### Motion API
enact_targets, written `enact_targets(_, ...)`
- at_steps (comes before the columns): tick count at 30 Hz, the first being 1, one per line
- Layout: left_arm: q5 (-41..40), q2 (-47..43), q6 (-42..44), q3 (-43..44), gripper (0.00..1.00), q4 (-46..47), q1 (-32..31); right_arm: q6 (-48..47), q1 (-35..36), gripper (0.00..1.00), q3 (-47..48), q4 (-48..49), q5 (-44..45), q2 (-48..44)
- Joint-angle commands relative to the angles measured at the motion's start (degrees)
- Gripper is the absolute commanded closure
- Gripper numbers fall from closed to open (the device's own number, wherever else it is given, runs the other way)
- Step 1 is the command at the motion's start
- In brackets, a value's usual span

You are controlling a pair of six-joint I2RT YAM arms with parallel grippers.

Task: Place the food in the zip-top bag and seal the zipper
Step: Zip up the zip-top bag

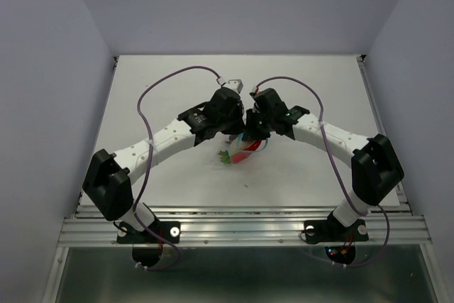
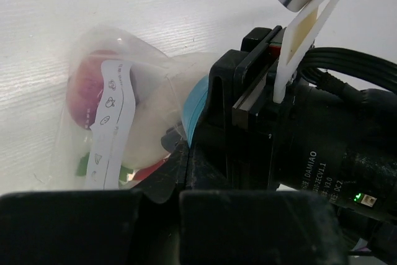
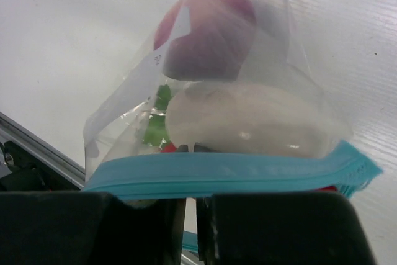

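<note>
Evidently, left gripper (image 2: 162, 195) clamped on zip-top bag (image 3: 298, 41); right gripper (image 3: 191, 202) pinched the zipper (image 3: 236, 173); onion (image 3: 208, 32) and radish (image 3: 248, 122) sat inside.

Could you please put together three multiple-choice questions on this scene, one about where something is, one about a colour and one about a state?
1. Where is the purple-red onion?
A. Lying loose outside the bag.
B. Inside the zip-top bag.
C. Pinched bare between gripper fingers.

2. What colour is the zipper?
A. Yellow.
B. Black.
C. Light blue.

3. How does the right gripper stand?
A. Closed down at the bag's zipper edge.
B. Wide open, high above the bag.
C. Holding a spoon.

Answers:
1 B: the onion shows through the clear plastic in both wrist views.
2 C: the strip along the bag's edge is plainly light blue.
3 A: in the right wrist view its fingers sit almost together, right at the blue strip.
</note>
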Motion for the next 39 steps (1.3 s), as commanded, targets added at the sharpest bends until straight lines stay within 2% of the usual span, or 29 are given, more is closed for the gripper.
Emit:
enact_targets(1,-0.04,-3.09,1.03,-0.60,1.00,2.62,0.07,0.40,-0.34,0.83,2.18,3.46,0.55,-1.93)
enact_targets(5,-0.92,-2.39,0.85,-0.25,1.00,1.92,0.07,-1.62,-0.34,0.73,1.12,3.46,2.04,-5.71)
enact_targets(7,-0.84,-2.56,1.02,-0.25,1.00,1.92,0.07,-6.09,-0.34,0.69,0.68,3.64,1.00,-8.07)
enact_targets(8,-0.66,-2.82,1.46,-0.25,1.00,1.83,0.16,-12.02,-0.34,0.65,0.42,3.46,0.21,-8.87)
enact_targets(9,-0.49,-3.00,1.73,-0.16,1.00,1.74,0.16,-15.74,-0.34,0.56,0.16,3.64,-1.80,-9.75)
enact_targets(10,-0.57,-3.17,1.82,-0.07,1.00,1.48,0.25,-19.26,-0.34,0.56,-0.19,3.64,-1.82,-10.54)
enact_targets(11,-0.57,-3.35,2.34,0.02,1.00,1.04,0.42,-24.34,-0.34,0.51,-0.63,3.81,-1.04,-12.20)
enact_targets(14,0.04,-3.88,3.22,-0.16,1.00,-0.01,0.86,-27.02,-0.95,0.47,0.33,3.64,6.32,-14.58)
enact_targets(16,1.62,-4.14,3.75,-0.77,1.00,0.07,1.56,-32.36,-0.95,0.38,0.42,4.42,6.27,-16.17)
enact_targets(18,1.80,-4.06,4.19,-0.95,1.00,0.42,2.00,-39.46,-0.95,0.38,-0.45,4.95,3.64,-17.40)
enact_targets(21,3.72,-4.40,5.59,-0.69,1.00,0.25,2.27,-48.89,-0.95,0.32,-2.13,4.96,-0.85,-16.88)
enact_targets(24,5.93,-4.67,7.17,-0.69,1.00,0.86,2.36,-57.23,-1.66,0.33,-3.62,5.57,-3.58,-15.04)
enact_targets(27,8.65,-4.76,7.44,-1.47,1.00,1.56,2.36,-58.05,-2.97,0.34,0.67,5.39,-6.03,-9.86)
enact_targets(31,9.18,-5.11,7.09,-2.36,1.00,2.97,2.45,-57.53,-2.98,0.63,4.37,5.48,-10.87,-4.67)
enact_targets(32,9.10,-5.28,7.09,-2.62,1.00,3.06,2.45,-57.09,-2.98,0.81,4.90,5.40,-10.62,-3.44)
enact_targets(34,8.92,-5.72,7.00,-2.88,1.00,3.06,2.53,-55.86,-3.50,0.93,5.69,5.48,-8.69,-2.90)
enact_targets(36,9.01,-6.16,6.92,-2.71,1.00,2.19,2.71,-55.68,-3.50,0.95,5.69,5.40,-6.05,-2.55)
enact_targets(37,9.10,-6.25,6.92,-2.53,0.93,1.75,2.80,-55.94,-4.11,0.96,5.52,5.39,-5.78,-2.55)
enact_targets(38,9.10,-6.60,6.83,-2.27,0.72,1.39,2.80,-56.29,-4.73,0.98,5.34,5.22,-5.52,-2.72)
enact_targets(39,8.92,-6.95,6.74,-2.36,0.60,1.13,2.80,-56.47,-4.73,0.98,5.17,4.96,-5.43,-2.90)
